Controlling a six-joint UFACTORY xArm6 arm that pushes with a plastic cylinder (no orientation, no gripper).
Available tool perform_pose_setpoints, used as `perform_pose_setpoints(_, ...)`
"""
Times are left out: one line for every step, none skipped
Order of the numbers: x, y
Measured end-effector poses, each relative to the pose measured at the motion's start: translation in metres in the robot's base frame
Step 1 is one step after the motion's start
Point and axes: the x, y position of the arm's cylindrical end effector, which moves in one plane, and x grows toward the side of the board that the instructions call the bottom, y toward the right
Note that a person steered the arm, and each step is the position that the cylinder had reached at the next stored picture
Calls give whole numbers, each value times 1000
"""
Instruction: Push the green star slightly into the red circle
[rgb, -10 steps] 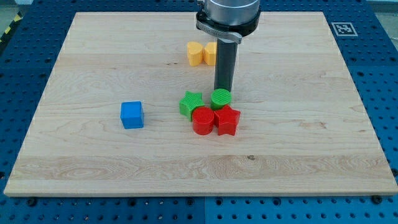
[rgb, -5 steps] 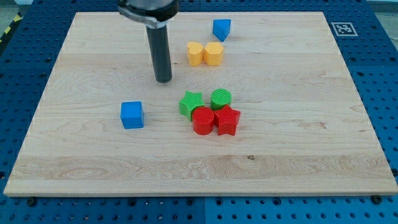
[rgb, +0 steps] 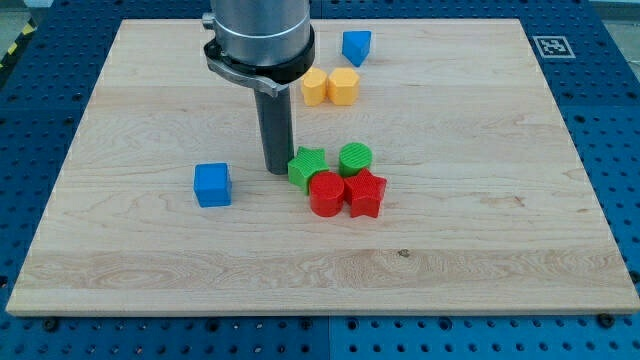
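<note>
already my tip (rgb: 277, 170) sits just at the view's left of the green star (rgb: 307, 167), which rests against the red circle (rgb: 326, 193) toward the view's bottom right. there are no fingers to open or close, only the rod. what seems left is a short nudge rightward and downward.

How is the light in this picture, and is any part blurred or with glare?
Camera view: even, soft light, no glare on the wooden board; my tip, just left of the green star, casts only a faint shadow; the red circle and the other blocks look sharp.
</note>
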Motion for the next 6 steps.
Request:
perform_pose_setpoints(0, 1)
perform_pose_setpoints(0, 3)
perform_pose_setpoints(-1, 2)
perform_pose_setpoints(-13, 1)
perform_pose_setpoints(-35, 1)
perform_pose_setpoints(-35, 12)
